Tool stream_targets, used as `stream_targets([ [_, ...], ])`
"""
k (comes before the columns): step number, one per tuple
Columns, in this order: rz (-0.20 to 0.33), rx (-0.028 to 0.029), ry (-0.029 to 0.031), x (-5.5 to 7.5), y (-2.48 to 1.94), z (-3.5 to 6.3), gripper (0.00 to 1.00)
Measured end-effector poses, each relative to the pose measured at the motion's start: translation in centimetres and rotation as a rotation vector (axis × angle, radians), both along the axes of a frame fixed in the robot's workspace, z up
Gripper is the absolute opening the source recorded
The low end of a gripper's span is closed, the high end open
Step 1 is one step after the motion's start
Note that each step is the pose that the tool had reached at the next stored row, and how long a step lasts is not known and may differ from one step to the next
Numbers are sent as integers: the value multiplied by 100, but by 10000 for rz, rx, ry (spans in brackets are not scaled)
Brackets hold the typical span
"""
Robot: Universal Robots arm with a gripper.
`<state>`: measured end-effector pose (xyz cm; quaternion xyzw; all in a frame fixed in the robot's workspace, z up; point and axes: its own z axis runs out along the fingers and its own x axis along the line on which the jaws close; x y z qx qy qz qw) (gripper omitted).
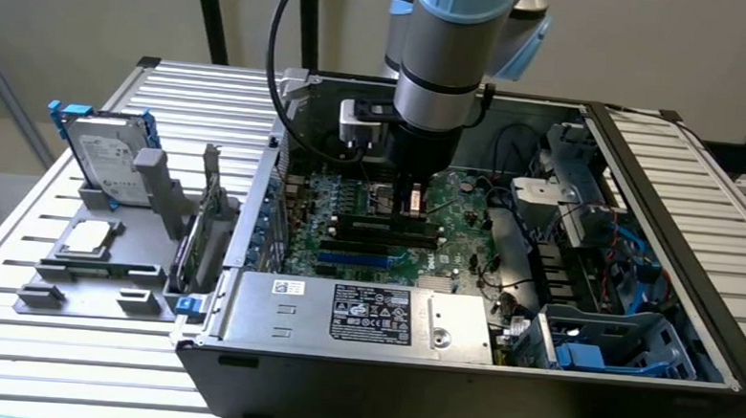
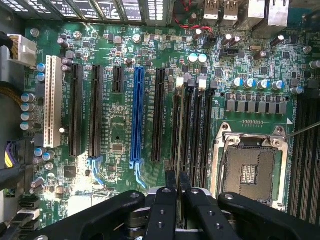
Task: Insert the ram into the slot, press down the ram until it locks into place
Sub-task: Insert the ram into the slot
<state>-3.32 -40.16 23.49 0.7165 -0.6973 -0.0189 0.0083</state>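
My gripper [image 1: 410, 203] reaches down into the open computer case [image 1: 676, 282], over the motherboard's black memory slots [image 1: 385, 231]. In the wrist view, its two black fingers [image 2: 167, 200] stand close together, shut on a thin dark board seen edge-on, the ram [image 2: 178, 186]. The ram lines up lengthwise with the row of black memory slots [image 2: 192, 130], near the one closest to the long black expansion slot. Their white end clips [image 2: 181, 81] show at the far end. Whether the ram touches a slot is hidden by the fingers.
A blue expansion slot [image 2: 137, 115] and the CPU socket [image 2: 248, 172] flank the memory slots. The power supply [image 1: 355, 313] and a blue drive cage [image 1: 609, 341] fill the case's near side. Outside it, a grey holder [image 1: 89, 271] carries a hard drive [image 1: 101, 156] and an upright grey card [image 1: 207, 210].
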Motion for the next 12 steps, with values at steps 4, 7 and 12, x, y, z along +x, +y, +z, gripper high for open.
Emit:
stream_targets([
  [4,0,-63,0,0,3,-6,13],
  [7,0,-101,0,0,5,-12,13],
  [12,-1,-123,0,0,23,-18,13],
])
